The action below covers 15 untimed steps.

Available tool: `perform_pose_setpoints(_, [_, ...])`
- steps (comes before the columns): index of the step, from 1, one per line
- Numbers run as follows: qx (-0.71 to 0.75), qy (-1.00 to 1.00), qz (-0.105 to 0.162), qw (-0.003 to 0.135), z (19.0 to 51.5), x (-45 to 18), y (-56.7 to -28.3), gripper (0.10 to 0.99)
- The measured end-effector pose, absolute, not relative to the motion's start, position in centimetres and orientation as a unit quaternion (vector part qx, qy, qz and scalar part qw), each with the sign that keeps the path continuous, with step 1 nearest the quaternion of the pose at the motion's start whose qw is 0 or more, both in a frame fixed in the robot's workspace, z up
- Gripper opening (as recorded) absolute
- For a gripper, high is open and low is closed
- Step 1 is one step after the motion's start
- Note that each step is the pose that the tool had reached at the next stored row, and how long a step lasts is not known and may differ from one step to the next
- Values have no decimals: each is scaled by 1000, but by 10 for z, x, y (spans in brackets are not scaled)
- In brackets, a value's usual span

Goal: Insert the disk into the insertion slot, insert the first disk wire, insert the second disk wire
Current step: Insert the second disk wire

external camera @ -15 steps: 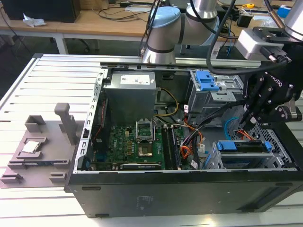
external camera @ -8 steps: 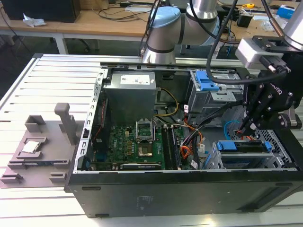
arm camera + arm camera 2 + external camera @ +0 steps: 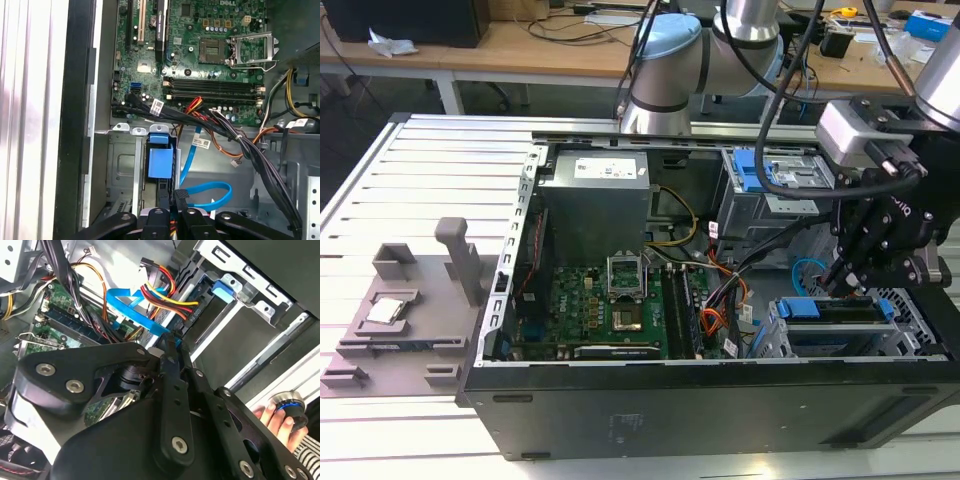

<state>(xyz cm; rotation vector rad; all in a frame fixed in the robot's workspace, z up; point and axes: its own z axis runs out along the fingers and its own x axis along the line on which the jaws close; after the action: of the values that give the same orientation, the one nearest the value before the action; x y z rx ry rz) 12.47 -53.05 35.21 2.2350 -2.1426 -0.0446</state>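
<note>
The gripper [image 3: 842,280] hangs inside the open case [image 3: 620,420] over the cage [image 3: 910,345], where the disk [image 3: 835,310] already sits directly below its tips. In both wrist views the jaws stand narrow, drawn nearly together on the plug end of the blue cable [image 3: 207,192], which loops just beside them. The orange-red wires [image 3: 167,297] lie a little beyond the tips. A hand [image 3: 277,420] rests near the gripper's base.

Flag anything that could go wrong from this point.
The gripper works right beside the looping light blue cable and may snag it. Orange-red wires crowd the same spot, so the wrong lead could get caught. A person's hand rests near the arm, a possible pinch hazard.
</note>
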Motion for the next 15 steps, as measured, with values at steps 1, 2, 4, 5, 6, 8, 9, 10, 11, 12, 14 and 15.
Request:
perform_pose_setpoints(1, [722, -692, -14, 23, 351, 125, -531, 161])
perform_pose_setpoints(2, [722, -692, -14, 23, 350, 125, -531, 161])
perform_pose_setpoints(4, [722, -692, -14, 23, 348, 126, -531, 161])
perform_pose_setpoints(5, [722, -692, -14, 23, 348, 126, -531, 161])
perform_pose_setpoints(6, [722, -692, -14, 23, 347, 126, -531, 161])
perform_pose_setpoints(8, [722, -692, -14, 23, 346, 127, -532, 161])
perform_pose_setpoints(9, [722, -692, -14, 23, 346, 127, -532, 161])
perform_pose_setpoints(10, [722, -692, -14, 23, 345, 127, -532, 161])
perform_pose_setpoints(11, [722, -692, -14, 23, 345, 127, -532, 161])
perform_pose_setpoints(12, [722, -692, -14, 23, 345, 127, -532, 161])
perform_pose_setpoints(14, [722, -692, -14, 23, 345, 127, -533, 161])
perform_pose_setpoints(15, [722, -692, -14, 23, 344, 127, -533, 161])
